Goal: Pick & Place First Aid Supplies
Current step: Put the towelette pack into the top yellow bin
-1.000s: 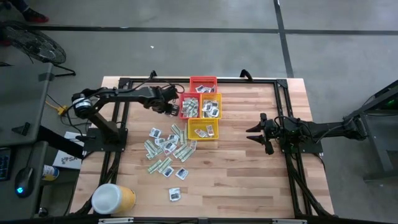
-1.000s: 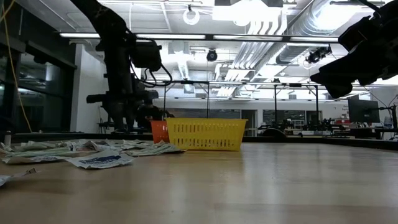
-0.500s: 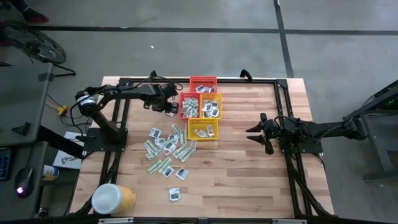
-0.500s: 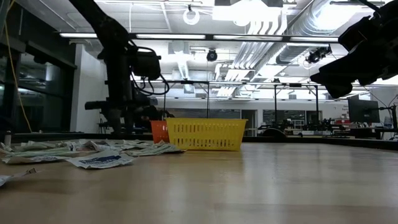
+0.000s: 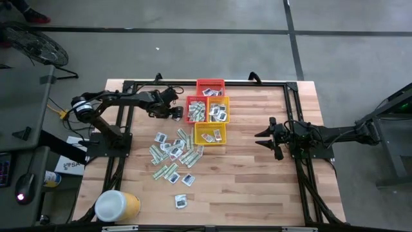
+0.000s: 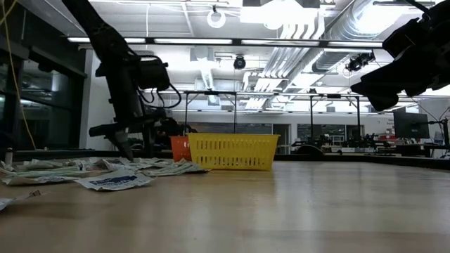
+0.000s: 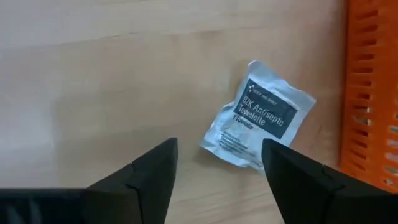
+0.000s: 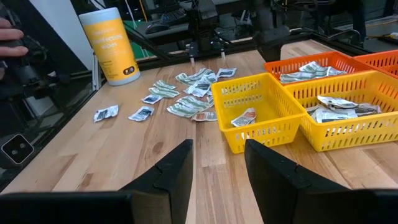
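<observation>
Dozens of packets (image 5: 174,153) remain on tabletop (image 5: 257,180); baskets (image 5: 210,116) partly filled; left end effector (image 5: 172,111) open, empty.

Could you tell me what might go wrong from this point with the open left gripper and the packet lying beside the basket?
The antiseptic towelette packet lies flat on the table, close to the orange basket. The left gripper, its jaws open, may slide off it or bump the basket wall.

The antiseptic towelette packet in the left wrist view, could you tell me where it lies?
The packet lies flat on the table, just ahead of the open left gripper, beside the orange basket.
</observation>
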You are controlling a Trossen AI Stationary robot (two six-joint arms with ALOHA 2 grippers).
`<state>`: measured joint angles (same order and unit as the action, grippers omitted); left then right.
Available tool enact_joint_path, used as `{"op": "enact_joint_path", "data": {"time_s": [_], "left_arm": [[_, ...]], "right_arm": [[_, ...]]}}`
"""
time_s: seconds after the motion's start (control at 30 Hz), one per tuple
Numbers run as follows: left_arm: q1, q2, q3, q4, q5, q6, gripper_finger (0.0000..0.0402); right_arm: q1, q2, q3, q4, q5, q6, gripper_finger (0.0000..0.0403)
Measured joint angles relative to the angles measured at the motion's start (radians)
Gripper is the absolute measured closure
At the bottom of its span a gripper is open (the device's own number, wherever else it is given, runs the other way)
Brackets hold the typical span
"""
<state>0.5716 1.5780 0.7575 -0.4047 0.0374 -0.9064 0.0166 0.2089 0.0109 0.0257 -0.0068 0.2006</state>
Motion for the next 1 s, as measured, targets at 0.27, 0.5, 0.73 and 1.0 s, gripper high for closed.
{"op": "enact_joint_path", "data": {"time_s": [0.27, 0.5, 0.73, 1.0], "left_arm": [[0.014, -0.003, -0.062, 0.124, 0.018, -0.102, 0.0168], [0.025, 0.004, -0.063, 0.179, 0.025, -0.12, 0.0168], [0.024, 0.009, -0.064, 0.175, 0.028, -0.121, 0.0191], [0.024, 0.01, -0.064, 0.146, 0.015, -0.12, 0.028]], "right_arm": [[0.0, 0.0, 0.0, 0.0, 0.0, 0.0, 0.0263], [0.0, 0.0, 0.0, 0.0, 0.0, 0.0, 0.0263], [0.0, 0.0, 0.0, 0.0, 0.0, 0.0, 0.0263], [0.0, 0.0, 0.0, 0.0, 0.0, 0.0, 0.0263]]}}
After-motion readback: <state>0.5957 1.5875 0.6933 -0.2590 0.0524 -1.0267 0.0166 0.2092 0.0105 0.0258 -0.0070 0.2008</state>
